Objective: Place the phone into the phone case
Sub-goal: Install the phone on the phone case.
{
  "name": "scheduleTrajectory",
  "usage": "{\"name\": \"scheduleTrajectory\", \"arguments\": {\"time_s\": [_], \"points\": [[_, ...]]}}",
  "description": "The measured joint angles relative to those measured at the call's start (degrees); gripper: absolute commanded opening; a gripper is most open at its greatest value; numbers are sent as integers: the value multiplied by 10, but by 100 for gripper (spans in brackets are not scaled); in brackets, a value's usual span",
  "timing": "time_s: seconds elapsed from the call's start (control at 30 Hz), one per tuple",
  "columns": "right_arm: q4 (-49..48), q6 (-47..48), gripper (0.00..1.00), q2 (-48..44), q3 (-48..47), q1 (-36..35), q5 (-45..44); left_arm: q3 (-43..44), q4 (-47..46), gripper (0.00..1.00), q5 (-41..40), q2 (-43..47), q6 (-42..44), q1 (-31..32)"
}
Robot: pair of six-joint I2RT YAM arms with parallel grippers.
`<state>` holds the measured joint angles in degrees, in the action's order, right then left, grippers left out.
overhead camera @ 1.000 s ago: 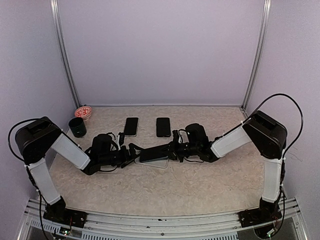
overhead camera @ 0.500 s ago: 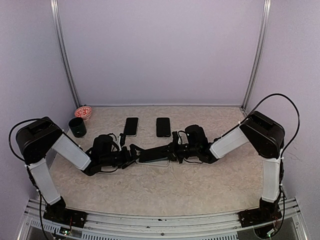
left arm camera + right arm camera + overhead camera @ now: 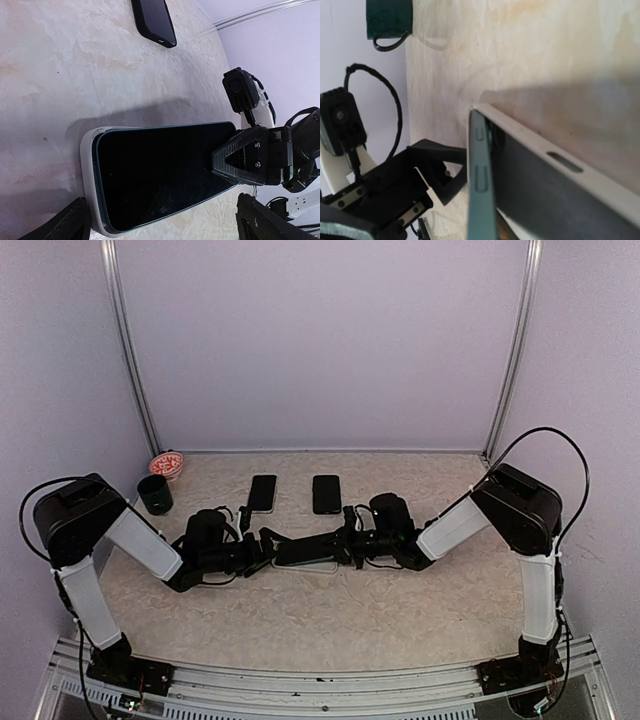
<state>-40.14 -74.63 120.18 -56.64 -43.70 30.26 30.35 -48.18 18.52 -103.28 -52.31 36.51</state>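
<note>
Leaning further toward 9 o'clock than a second earlier, the right arm is pushing its right gripper (image 3: pixel 345 540) along the table, and the phone (image 3: pixel 305 548) is sitting lower over the white phone case (image 3: pixel 312 566) than it was. The right gripper's jaws are pinching the phone's 3 o'clock end. In the left wrist view the phone (image 3: pixel 160 175) is covering most of the case (image 3: pixel 89 165), its 9 o'clock end looking tucked inside the white rim. In the right wrist view a gap is showing along one long side, so the phone is still tilting up there. The left gripper (image 3: pixel 266 548) is standing spread wide and holding nothing, its fingers flanking the case's 9 o'clock end; whether they are touching it cannot be told. The insertion appears well along but unfinished: the raised side probably needs pressing down. Two spare phones (image 3: pixel 262 492) (image 3: pixel 326 493) are lying toward 12 o'clock and a dark green mug (image 3: pixel 155 494) toward 10 o'clock.
</note>
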Motion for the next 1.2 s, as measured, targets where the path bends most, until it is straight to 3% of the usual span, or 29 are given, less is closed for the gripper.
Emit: {"name": "scheduleTrajectory", "arguments": {"time_s": [1.2], "points": [[-118, -37, 0, 51, 13, 4, 21, 10, -10, 99, -11, -13, 0, 0]]}}
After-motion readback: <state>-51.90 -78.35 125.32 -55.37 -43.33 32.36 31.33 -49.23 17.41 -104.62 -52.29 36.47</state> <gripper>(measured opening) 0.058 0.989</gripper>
